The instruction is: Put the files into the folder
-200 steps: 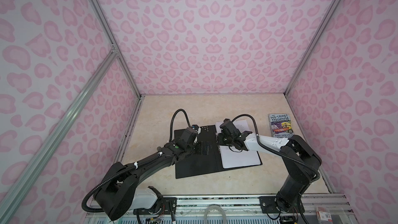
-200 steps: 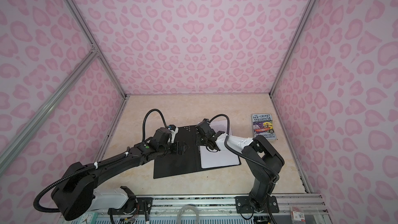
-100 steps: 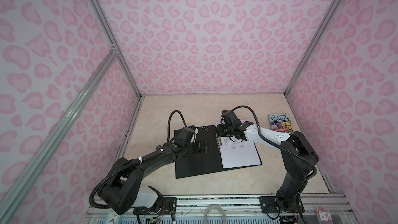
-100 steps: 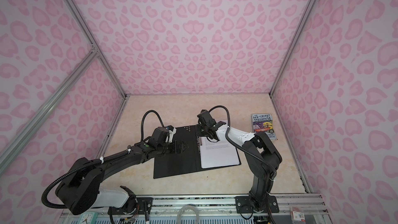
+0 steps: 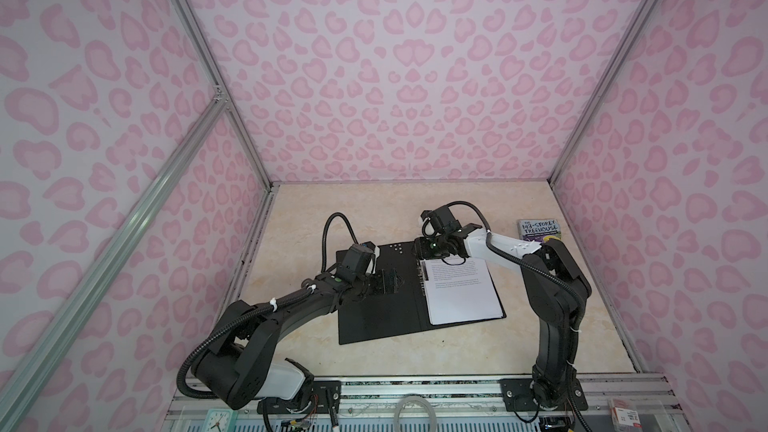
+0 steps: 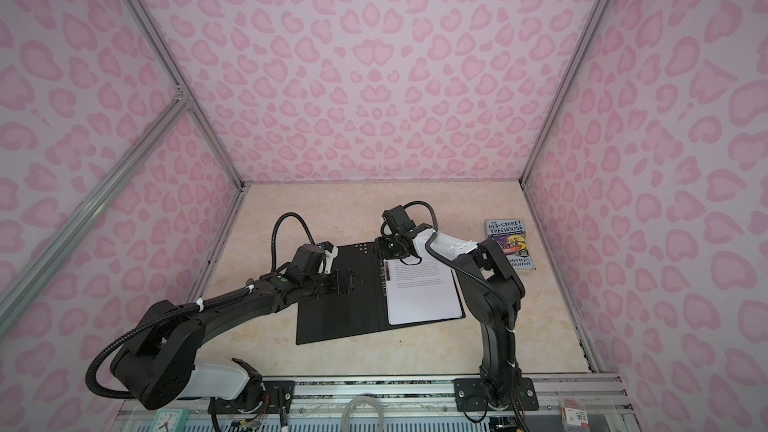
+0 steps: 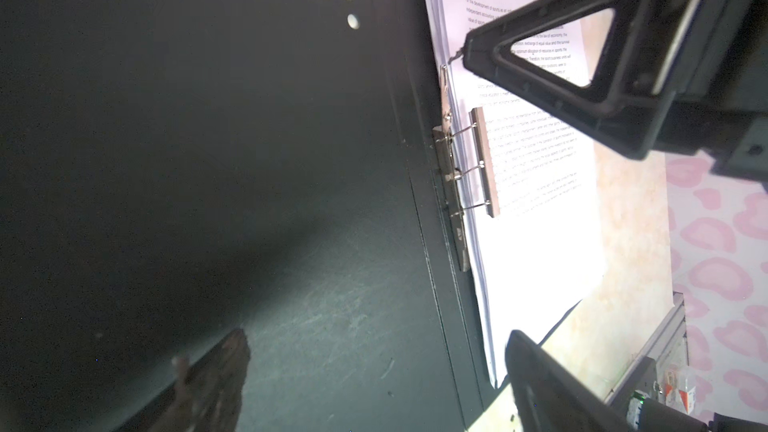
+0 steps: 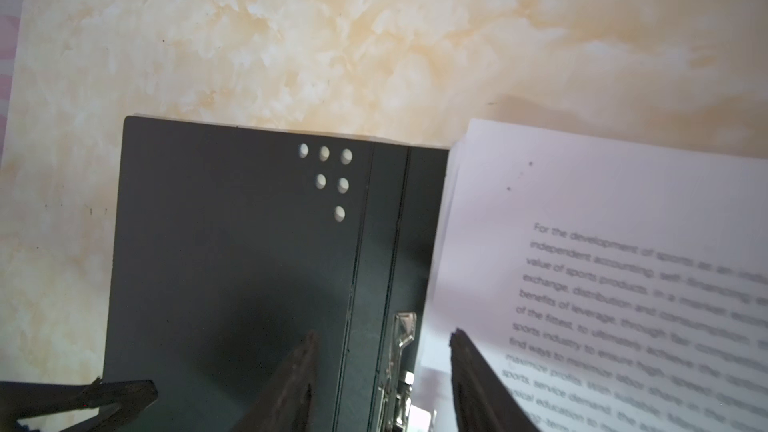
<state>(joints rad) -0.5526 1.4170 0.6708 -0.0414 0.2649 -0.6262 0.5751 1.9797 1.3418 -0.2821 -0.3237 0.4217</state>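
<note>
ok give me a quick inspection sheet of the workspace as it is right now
surface: marble-look tabletop, no spills seen
job's things: folder lies open, black inside up; files lie on its right half, with the metal spine clip down over their edge
clutter: Treehouse paperback at the far right, apart from the folder
grippers: left gripper open over the folder's left half, holding nothing; right gripper open, jaws either side of the clip's far end
cables: black hoses loop above both wrists, off the table
surroundings: pink heart-print walls, aluminium frame posts, small clock on the front rail
</note>
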